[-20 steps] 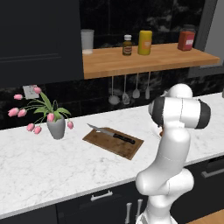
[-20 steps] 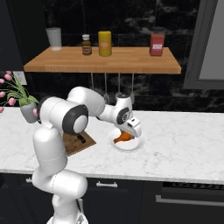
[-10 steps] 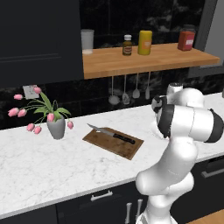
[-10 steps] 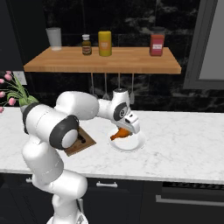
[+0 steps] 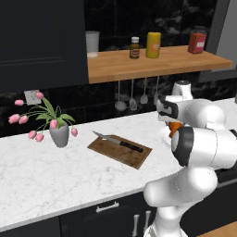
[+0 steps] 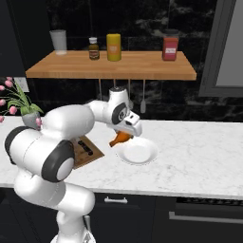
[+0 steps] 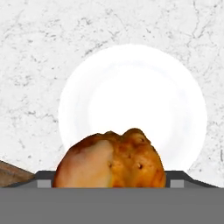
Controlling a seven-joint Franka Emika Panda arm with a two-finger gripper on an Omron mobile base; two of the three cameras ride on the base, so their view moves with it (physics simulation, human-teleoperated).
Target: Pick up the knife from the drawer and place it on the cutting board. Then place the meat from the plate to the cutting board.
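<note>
While the jaws (image 6: 119, 139) are gripping the meat (image 6: 119, 138), the orange-red chunk is hanging in the air just off the left rim of the white plate (image 6: 142, 153), between the plate and the cutting board (image 6: 90, 154). In the hand view the meat (image 7: 111, 159) is sitting close before the camera, with the plate (image 7: 135, 94) lying bare on the marble below it and a brown corner of the cutting board (image 7: 11, 173) peeking in at the lower left edge.

The cutting board (image 5: 120, 151) is lying flat on the desk (image 5: 51, 173), to the left of the plate. The knife (image 5: 115, 141) is resting across its back part, black handle toward the plate, silver tip reaching past the board's far left corner. The front half of the board is lying bare.

A vase of pink tulips (image 5: 58, 132) is standing well to the left of the board. Open marble is stretching along the desk's front edge and to the right of the plate. The wall shelf (image 6: 111, 66) is hanging above the plate, carrying jars and bottles.
</note>
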